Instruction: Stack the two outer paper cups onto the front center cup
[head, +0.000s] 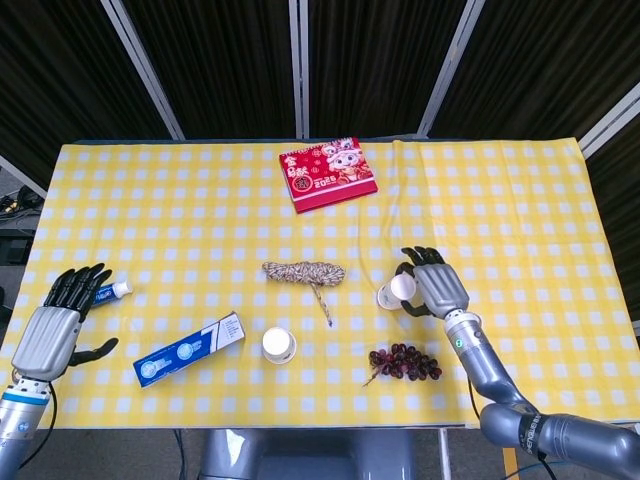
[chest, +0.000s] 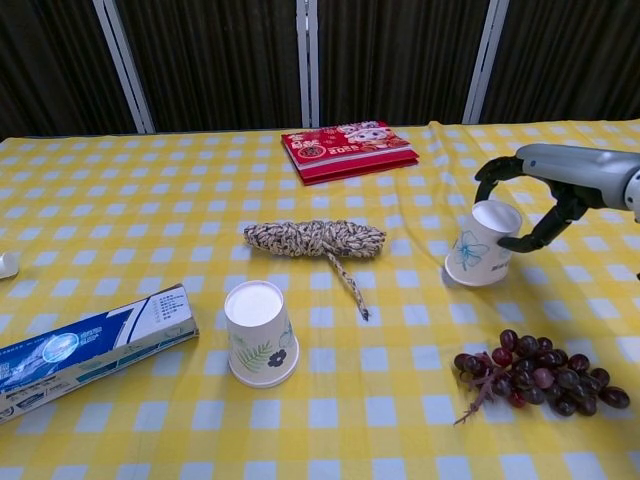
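Nearest the table's front edge, the center cup stands upside down between the toothpaste box and the grapes. The left hand hovers spread and holding nothing. Further back, the right hand clasps the tilted outer cup, right of the rope.

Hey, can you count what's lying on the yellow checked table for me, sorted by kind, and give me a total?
White paper cups: 2
Blue toothpaste box: 1
Blue tube with white cap: 1
Braided rope bundle: 1
Dark red grape bunch: 1
Red printed packet: 1
Total: 7
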